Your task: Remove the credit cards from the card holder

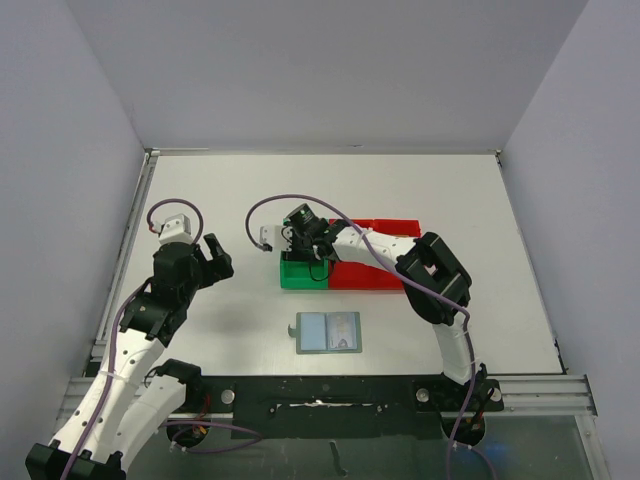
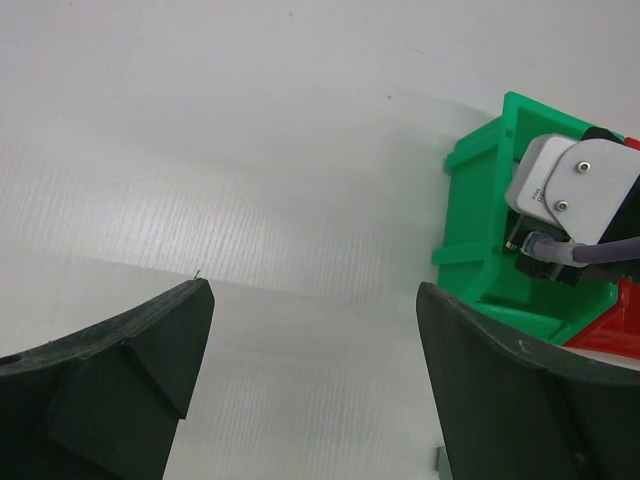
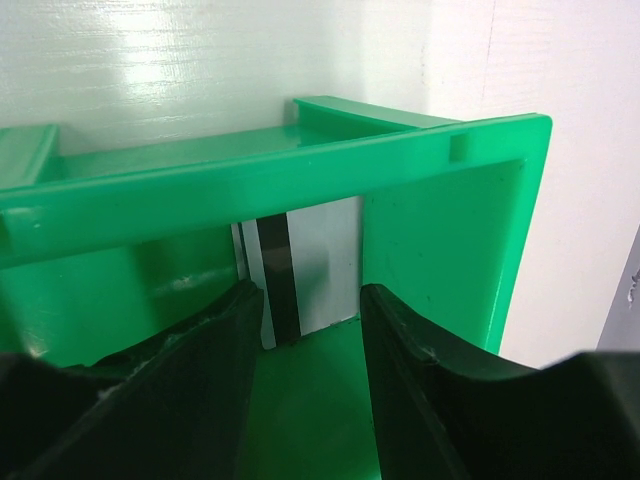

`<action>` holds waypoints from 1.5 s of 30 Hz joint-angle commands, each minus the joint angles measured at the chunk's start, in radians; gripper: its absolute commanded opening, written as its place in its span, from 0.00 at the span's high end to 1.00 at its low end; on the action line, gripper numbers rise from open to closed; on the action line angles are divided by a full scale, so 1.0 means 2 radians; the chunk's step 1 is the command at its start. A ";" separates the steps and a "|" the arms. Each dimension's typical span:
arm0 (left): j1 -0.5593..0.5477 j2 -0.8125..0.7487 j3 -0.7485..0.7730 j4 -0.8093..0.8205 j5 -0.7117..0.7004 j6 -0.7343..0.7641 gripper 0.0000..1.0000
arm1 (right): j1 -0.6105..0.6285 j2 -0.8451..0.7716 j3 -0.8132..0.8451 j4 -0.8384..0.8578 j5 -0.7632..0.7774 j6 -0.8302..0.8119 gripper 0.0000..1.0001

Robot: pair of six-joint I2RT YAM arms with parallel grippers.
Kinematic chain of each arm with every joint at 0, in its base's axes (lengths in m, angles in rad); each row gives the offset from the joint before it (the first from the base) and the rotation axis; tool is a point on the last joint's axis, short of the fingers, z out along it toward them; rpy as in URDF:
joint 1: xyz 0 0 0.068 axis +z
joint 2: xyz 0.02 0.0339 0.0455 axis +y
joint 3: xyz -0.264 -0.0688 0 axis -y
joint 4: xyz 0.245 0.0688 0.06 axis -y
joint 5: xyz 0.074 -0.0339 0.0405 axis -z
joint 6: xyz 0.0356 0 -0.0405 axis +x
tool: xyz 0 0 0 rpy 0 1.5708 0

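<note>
My right gripper (image 3: pixel 310 295) sits released inside the green bin (image 3: pixel 440 250), credit card (image 3: pixel 325 255) propped against its far wall — lifting out crooked, I could catch the rim — tipping it

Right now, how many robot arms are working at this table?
2. The left arm is on the left, fingers open over the table. The right arm reaches from the right into the green bin, fingers open.

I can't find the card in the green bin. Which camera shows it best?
The right wrist view: the credit card with its dark stripe stands against the green bin's wall. From the top, the right arm covers it. The left wrist view shows the bin but no card.
</note>
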 commanded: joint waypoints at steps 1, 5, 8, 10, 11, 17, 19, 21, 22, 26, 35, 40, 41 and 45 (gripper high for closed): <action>0.003 0.000 0.005 0.029 0.007 0.008 0.16 | -0.004 0.000 0.017 0.021 -0.008 0.013 0.55; 0.004 0.000 0.005 0.029 0.008 0.009 0.16 | -0.006 -0.011 0.015 0.035 -0.012 0.032 0.54; 0.003 0.000 0.005 0.029 0.009 0.009 0.16 | -0.008 -0.025 0.015 0.047 -0.022 0.049 0.53; 0.004 0.000 0.005 0.029 0.009 0.009 0.16 | -0.008 -0.031 0.017 0.053 -0.021 0.071 0.53; 0.004 0.000 0.005 0.029 0.009 0.009 0.16 | -0.008 -0.032 0.019 0.054 -0.022 0.089 0.55; 0.004 -0.002 0.005 0.029 0.007 0.009 0.16 | -0.010 -0.061 0.008 0.073 -0.039 0.256 0.67; 0.003 -0.003 0.005 0.029 0.007 0.009 0.17 | -0.010 -0.072 0.000 0.076 -0.039 0.315 0.71; 0.003 -0.003 0.005 0.029 0.007 0.009 0.17 | -0.010 -0.080 -0.001 0.069 -0.039 0.371 0.75; 0.003 -0.004 0.005 0.029 0.008 0.009 0.16 | -0.010 -0.082 0.000 0.065 -0.036 0.397 0.76; 0.004 -0.003 0.005 0.029 0.007 0.010 0.16 | -0.011 -0.069 0.030 -0.003 0.010 0.509 0.77; 0.005 -0.004 0.005 0.029 0.008 0.010 0.16 | -0.008 -0.022 0.054 -0.087 0.043 0.607 0.92; 0.006 -0.005 0.005 0.028 0.007 0.010 0.17 | -0.008 -0.011 0.080 -0.095 0.043 0.610 0.90; 0.006 -0.005 0.005 0.029 0.007 0.010 0.16 | -0.007 -0.007 0.085 -0.097 0.043 0.612 0.89; 0.006 -0.005 0.005 0.029 0.007 0.010 0.16 | -0.006 0.015 0.095 -0.098 0.043 0.620 0.89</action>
